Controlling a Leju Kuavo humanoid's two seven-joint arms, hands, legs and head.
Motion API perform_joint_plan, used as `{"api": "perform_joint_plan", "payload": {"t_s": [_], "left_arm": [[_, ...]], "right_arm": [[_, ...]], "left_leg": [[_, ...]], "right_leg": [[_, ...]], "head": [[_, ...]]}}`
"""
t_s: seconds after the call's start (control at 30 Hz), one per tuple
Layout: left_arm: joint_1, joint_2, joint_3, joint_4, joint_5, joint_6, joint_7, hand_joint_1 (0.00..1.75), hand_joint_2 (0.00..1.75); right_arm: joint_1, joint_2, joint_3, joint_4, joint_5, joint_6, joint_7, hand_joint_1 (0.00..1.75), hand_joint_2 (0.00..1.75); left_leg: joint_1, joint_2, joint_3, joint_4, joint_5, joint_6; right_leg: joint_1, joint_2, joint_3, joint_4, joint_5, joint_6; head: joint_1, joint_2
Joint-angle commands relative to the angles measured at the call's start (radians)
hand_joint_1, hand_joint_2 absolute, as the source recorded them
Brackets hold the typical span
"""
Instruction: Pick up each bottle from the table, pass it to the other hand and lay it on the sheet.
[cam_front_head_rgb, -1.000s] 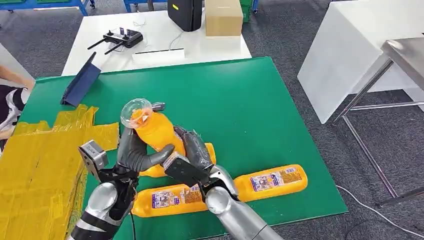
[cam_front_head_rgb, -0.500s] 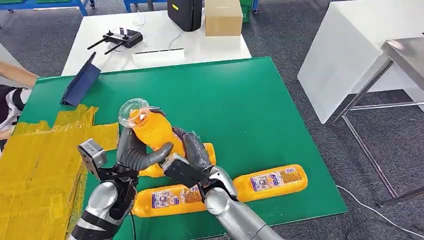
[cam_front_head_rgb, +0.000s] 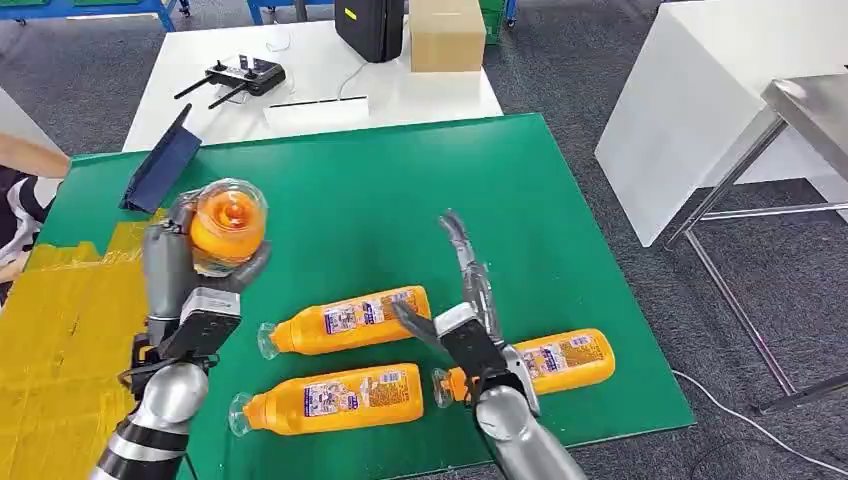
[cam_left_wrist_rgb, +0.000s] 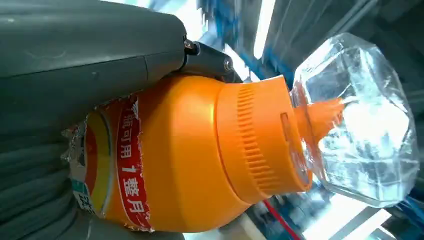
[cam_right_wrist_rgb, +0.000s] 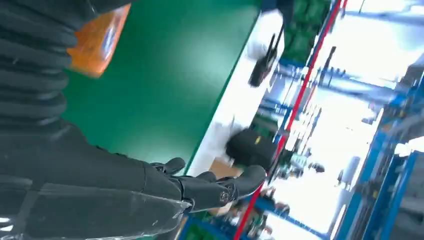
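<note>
My left hand (cam_front_head_rgb: 170, 262) grips an orange bottle (cam_front_head_rgb: 228, 225) with a clear cap, lifted above the green table's left side, cap end toward the camera. The left wrist view shows that bottle (cam_left_wrist_rgb: 200, 155) close up, its clear cap (cam_left_wrist_rgb: 360, 120) pointing away from my hand (cam_left_wrist_rgb: 85, 60). My right hand (cam_front_head_rgb: 465, 290) is open above the table, fingers straight, holding nothing; the right wrist view shows its fingers (cam_right_wrist_rgb: 220, 187) stretched out. Three more orange bottles lie flat on the green mat: one in the middle (cam_front_head_rgb: 345, 320), one near the front (cam_front_head_rgb: 325, 397), one at the right (cam_front_head_rgb: 550, 362). The yellow sheet (cam_front_head_rgb: 70, 330) covers the table's left part.
A dark blue folder (cam_front_head_rgb: 160, 165) leans at the green table's (cam_front_head_rgb: 560, 220) far left corner. Behind it a white table (cam_front_head_rgb: 300, 75) carries a remote controller (cam_front_head_rgb: 245, 75), a black case and a cardboard box (cam_front_head_rgb: 447, 35). A person's arm (cam_front_head_rgb: 25, 160) shows at the left edge.
My right hand let go of the bottle and drew back to the right, opening. My left hand carried the bottle leftward and up, toward the yellow sheet.
</note>
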Motion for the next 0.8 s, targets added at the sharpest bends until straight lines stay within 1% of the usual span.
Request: {"api": "perform_joint_plan", "payload": {"t_s": [0.03,0.07,0.1,0.2,0.23,0.27,0.3,0.33,0.37,0.4,0.43,0.47,0.5,0.53,0.57,0.6,0.63,0.73,0.8], "left_arm": [[-0.003,0.065,0.091,-0.011,-0.350,0.037,0.153,1.75,1.75],[0.003,0.110,0.118,-0.022,-0.534,0.037,0.243,1.75,1.75],[0.011,0.141,0.156,-0.022,-0.653,0.036,0.290,1.75,1.75],[0.007,0.255,0.210,0.045,-0.807,-0.032,0.346,1.75,1.75],[-0.003,0.352,0.157,0.085,-0.807,-0.057,0.408,1.75,1.75],[-0.034,0.445,0.047,0.155,-0.807,-0.084,0.510,1.75,1.75],[-0.052,0.475,-0.011,0.211,-0.807,-0.099,0.563,1.75,1.75],[-0.058,0.437,0.002,0.284,-0.807,-0.115,0.542,1.75,1.75],[-0.063,0.401,0.031,0.335,-0.807,-0.123,0.511,1.75,1.75],[-0.070,0.398,0.034,0.380,-0.807,-0.130,0.509,1.75,1.75],[-0.088,0.449,-0.055,0.425,-0.807,-0.185,0.586,1.75,1.75],[-0.100,0.479,-0.119,0.467,-0.807,-0.182,0.636,1.75,1.75],[-0.103,0.456,-0.107,0.503,-0.807,-0.197,0.614,1.75,1.75],[-0.102,0.406,-0.052,0.533,-0.800,-0.207,0.560,1.75,1.75],[-0.104,0.355,0.008,0.556,-0.801,-0.227,0.506,1.75,1.75],[-0.107,0.341,0.019,0.565,-0.807,-0.236,0.494,1.75,1.75],[-0.110,0.340,0.015,0.566,-0.807,-0.236,0.496,1.75,1.75],[-0.112,0.339,0.010,0.565,-0.807,-0.238,0.499,1.75,1.75],[-0.113,0.339,0.011,0.563,-0.807,-0.240,0.499,1.75,1.75]], "right_arm": [[0.068,-0.052,-0.112,-0.133,0.026,-0.017,-0.011,0.00,0.00],[0.105,-0.063,-0.148,-0.183,0.028,-0.020,-0.013,0.00,0.00],[0.130,-0.076,-0.172,-0.222,0.015,-0.002,-0.024,0.00,0.00],[0.196,-0.091,-0.236,-0.327,0.018,0.024,-0.052,0.00,0.00],[0.203,-0.093,-0.243,-0.342,0.029,0.024,-0.053,0.00,0.00],[0.208,-0.093,-0.247,-0.356,0.037,0.027,-0.053,0.00,0.00],[0.207,-0.097,-0.242,-0.357,0.044,0.037,-0.048,0.00,0.00],[0.210,-0.102,-0.234,-0.354,0.064,0.044,-0.036,0.00,0.00],[0.211,-0.114,-0.221,-0.343,0.095,0.058,-0.013,0.00,0.00],[0.212,-0.112,-0.219,-0.334,0.103,0.059,-0.008,0.00,1.75],[0.208,-0.138,-0.200,-0.312,0.120,0.113,0.031,0.00,1.75],[0.204,-0.151,-0.195,-0.282,0.126,0.139,0.038,0.00,1.75],[0.202,-0.161,-0.193,-0.266,0.134,0.151,0.034,0.00,1.75],[0.204,-0.163,-0.198,-0.253,0.142,0.156,0.036,0.00,1.75],[0.208,-0.160,-0.204,-0.248,0.158,0.163,0.041,0.00,1.75],[0.209,-0.158,-0.205,-0.247,0.162,0.167,0.042,0.00,1.75],[0.209,-0.158,-0.205,-0.247,0.163,0.168,0.042,0.00,1.75],[0.207,-0.157,-0.203,-0.250,0.164,0.169,0.043,0.00,1.75],[0.207,-0.157,-0.202,-0.252,0.165,0.170,0.045,0.00,1.75]], "left_leg": [[0.002,-0.003,0.001,0.001,-0.001,-0.001],[0.001,-0.003,0.001,0.000,0.000,-0.001],[0.002,-0.003,0.002,0.000,-0.001,-0.001],[0.002,-0.002,0.003,0.000,-0.001,-0.002],[0.001,0.000,0.001,0.000,0.000,-0.001],[0.003,-0.002,0.005,0.000,-0.003,-0.003],[0.002,0.000,0.003,0.000,-0.002,-0.003],[0.002,-0.002,0.003,-0.001,0.000,-0.003],[0.001,-0.002,0.002,-0.001,0.000,-0.001],[0.002,-0.004,0.005,-0.002,0.000,-0.002],[0.001,-0.002,0.005,-0.003,0.001,-0.002],[0.003,-0.002,0.005,-0.003,0.001,-0.002],[0.002,-0.003,0.004,-0.002,0.001,-0.001],[0.003,-0.005,0.005,-0.002,0.001,-0.002],[0.003,-0.002,0.004,-0.002,0.001,-0.002],[0.003,-0.002,0.005,-0.002,0.001,-0.002],[0.002,-0.001,0.004,-0.002,0.001,-0.002],[0.003,-0.004,0.004,-0.001,0.000,-0.002],[0.002,-0.001,0.001,-0.001,0.001,-0.002]], "right_leg": [[0.001,0.001,0.002,0.000,-0.001,-0.001],[0.001,0.000,0.002,0.000,0.000,-0.001],[0.001,0.001,0.003,-0.001,-0.001,-0.001],[0.001,0.002,0.003,0.000,-0.001,-0.001],[0.000,0.002,0.001,0.000,-0.001,-0.001],[0.002,0.004,0.004,0.000,-0.002,-0.002],[0.001,0.004,0.002,0.001,-0.002,-0.002],[0.001,0.000,0.002,0.001,-0.002,-0.002],[0.000,-0.001,0.001,0.000,-0.001,-0.001],[0.001,-0.001,0.004,-0.001,-0.001,-0.001],[0.002,0.000,0.003,-0.001,-0.001,-0.001],[0.003,0.001,0.003,-0.002,0.000,-0.001],[0.002,0.000,0.003,-0.001,-0.001,-0.001],[0.003,-0.001,0.005,-0.002,-0.001,-0.001],[0.003,0.001,0.003,-0.002,0.000,-0.001],[0.003,0.002,0.004,-0.003,0.000,-0.001],[0.002,0.001,0.003,-0.002,0.000,-0.001],[0.003,0.000,0.004,-0.002,-0.001,-0.001],[0.002,0.001,0.001,-0.001,-0.001,-0.001]], "head": [[0.000,0.000],[0.000,0.000],[0.000,0.000],[0.001,0.000],[0.000,0.000],[0.000,0.000],[0.000,0.000],[0.000,0.000],[0.000,0.000],[0.000,0.000],[0.000,0.000],[0.000,0.000],[-0.001,0.000],[0.001,0.000],[0.001,0.000],[0.000,0.000],[0.000,0.000],[0.000,0.000],[0.000,0.000]]}}
